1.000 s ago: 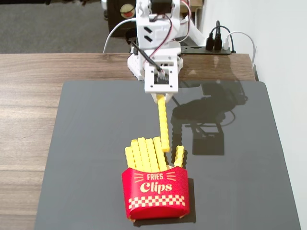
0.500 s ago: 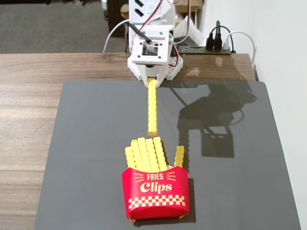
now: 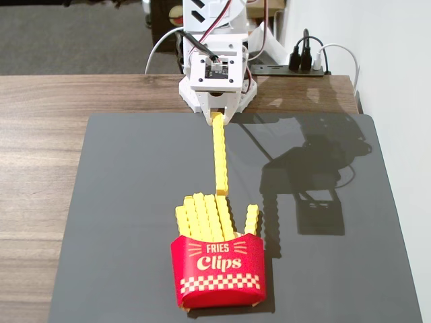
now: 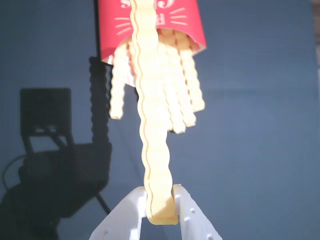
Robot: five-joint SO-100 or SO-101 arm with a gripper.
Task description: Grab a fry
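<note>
gripper (image 4: 159,207) pinches the fry (image 3: 219,153) by its end, hanging clear above the carton (image 3: 218,270) & mat (image 3: 121,202); best to hold the squeeze, lift slow, avoid swinging it.

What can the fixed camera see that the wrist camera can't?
Only the fixed view shows the arm's white body, the wooden table, the power strip with plugs and the whole carton front reading "Fries Clips". Only the wrist view shows the gripper close up, its white fingers pinching the end of the fry. Both show the held fry, the other fries sticking out of the red carton, the dark mat and the arm's shadow.
</note>
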